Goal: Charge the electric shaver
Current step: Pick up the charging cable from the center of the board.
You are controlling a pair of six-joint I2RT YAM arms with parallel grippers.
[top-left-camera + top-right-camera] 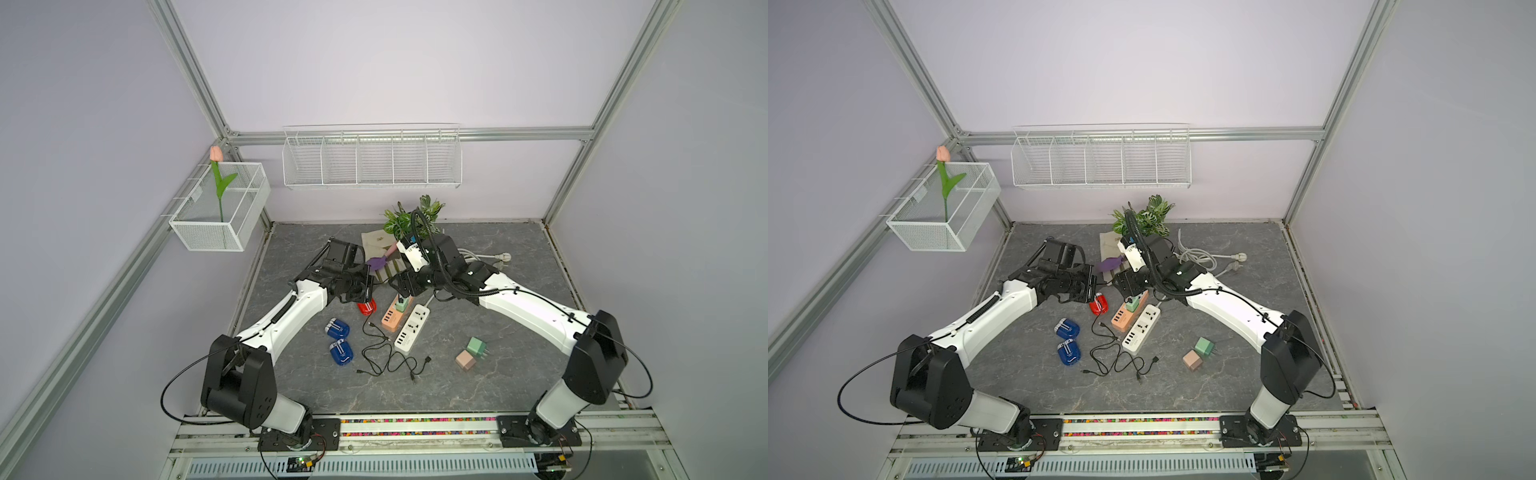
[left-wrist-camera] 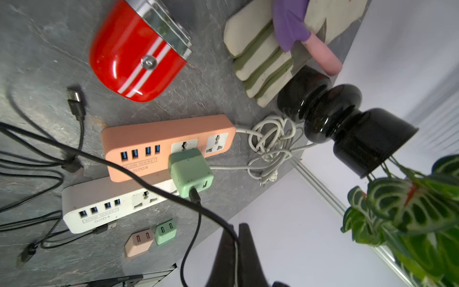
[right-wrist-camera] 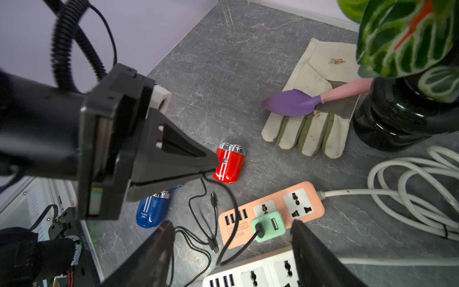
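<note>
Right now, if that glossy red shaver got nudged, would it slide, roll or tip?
Lying flat on its broad side, the red shaver probably won't tip. Its glossy, rounded shell looks slippery, so it would likely slide or spin on the table.

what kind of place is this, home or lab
Most likely a staged robot lab cell: aluminium frame around plain walls, two arms bolted to a front rail, power strips on a stone-look tabletop.

Left gripper (image 1: 1095, 287) just beside red shaver (image 1: 1099, 304), right gripper (image 1: 1128, 296) over green charger (image 1: 1133, 304) — on orange power strip (image 1: 1121, 320)
</note>
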